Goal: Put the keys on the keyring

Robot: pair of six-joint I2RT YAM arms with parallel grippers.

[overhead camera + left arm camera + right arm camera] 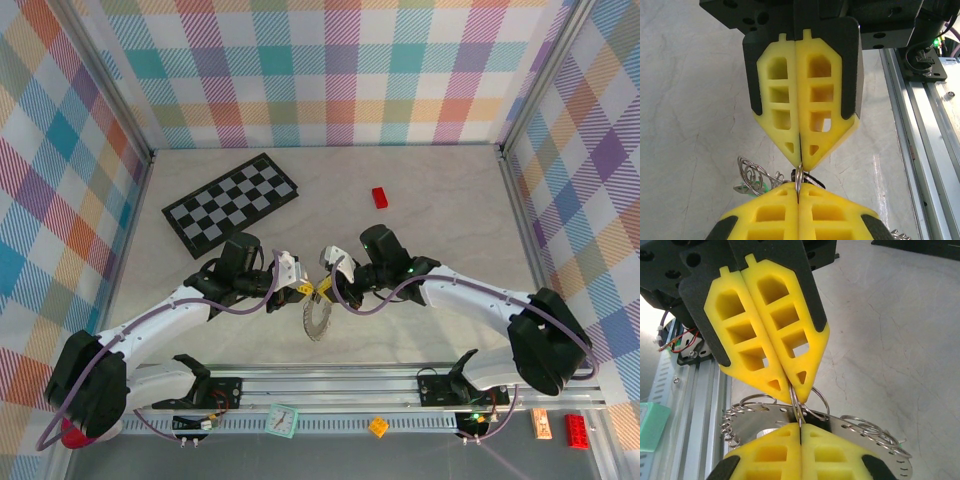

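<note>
My two grippers meet tip to tip above the table's near middle. The left gripper (296, 281) (799, 191) (793, 394) and the right gripper (330, 284) (800, 164) (800, 427) are both shut on one small split ring (798, 176) (799, 409). That ring belongs to the keyring (318, 322) (762, 424), a silvery plate with small wire loops along its rim, hanging below the fingertips. A bright green key head (759, 188) peeks out behind loops at the left. A black piece (813, 179), probably the other key's head, sits just behind the pinched ring.
A black-and-white checkerboard (230, 203) lies at the back left and a red block (380, 197) at the back centre. The aluminium rail (330, 388) with both arm bases runs along the near edge. Plaid walls enclose the table on three sides.
</note>
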